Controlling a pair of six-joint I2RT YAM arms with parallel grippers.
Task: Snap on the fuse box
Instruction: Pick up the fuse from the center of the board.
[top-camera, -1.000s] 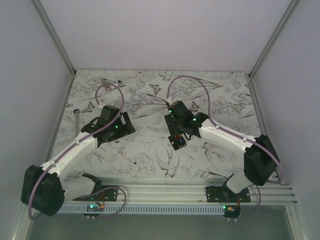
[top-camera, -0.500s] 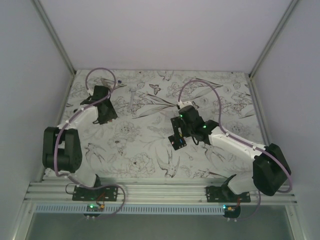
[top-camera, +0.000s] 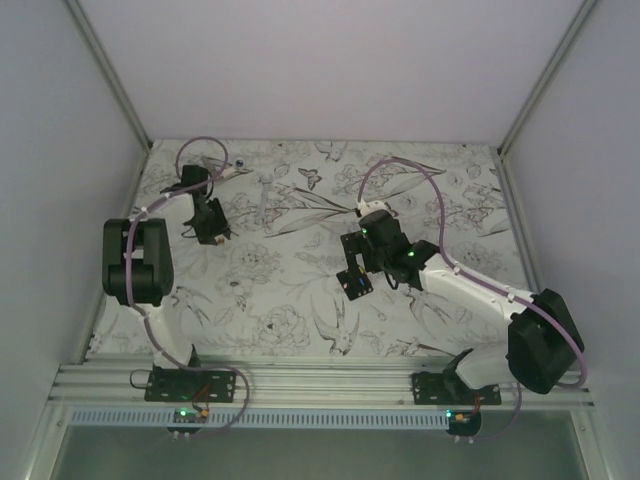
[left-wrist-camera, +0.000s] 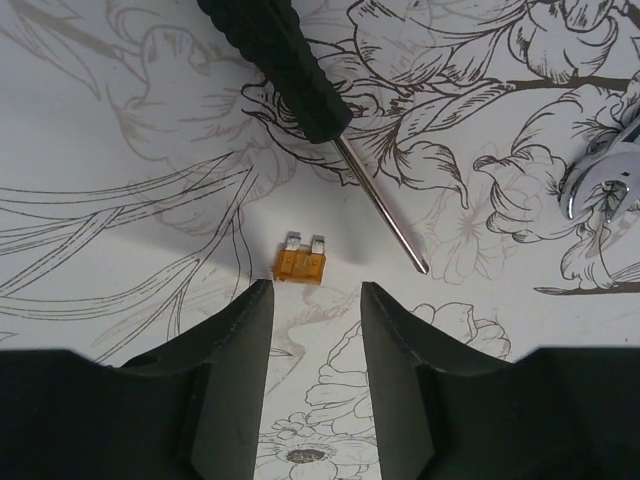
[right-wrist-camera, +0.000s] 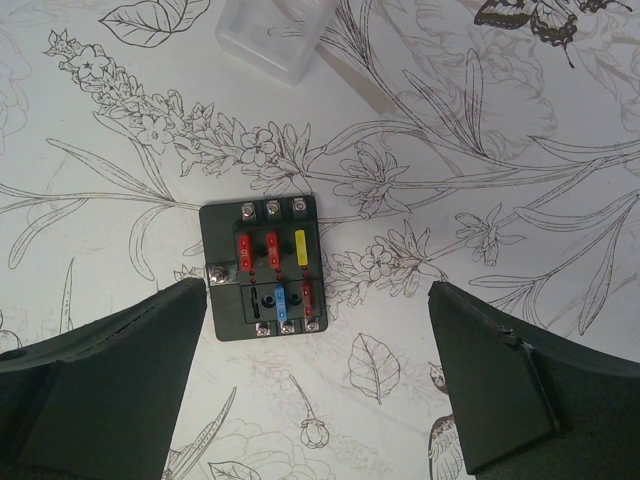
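Fuse (left-wrist-camera: 300, 262), screwdriver (left-wrist-camera: 300, 80), wrench (left-wrist-camera: 598, 180) ahead of half-open, empty left gripper (left-wrist-camera: 315, 292). Fuse box (right-wrist-camera: 263, 268) flat below wide-open right gripper (right-wrist-camera: 318, 300), long axis pointing away; clear cover (right-wrist-camera: 270, 35) beyond.

The left arm (top-camera: 135, 262) and right arm (top-camera: 470, 290) are alike: white tube-like links joined by bulky black joint housings. A lilac cable (top-camera: 200, 142) runs along each in loose loops. Green lights (top-camera: 408, 254) glow on the right arm's black wrist. Black base plates (top-camera: 445, 388) are bolted to a ribbed metal rail (top-camera: 320, 380). The left tool (left-wrist-camera: 315, 290) and right tool (right-wrist-camera: 318, 288) each carry two matte black, wedge-shaped fingers (left-wrist-camera: 235, 370).
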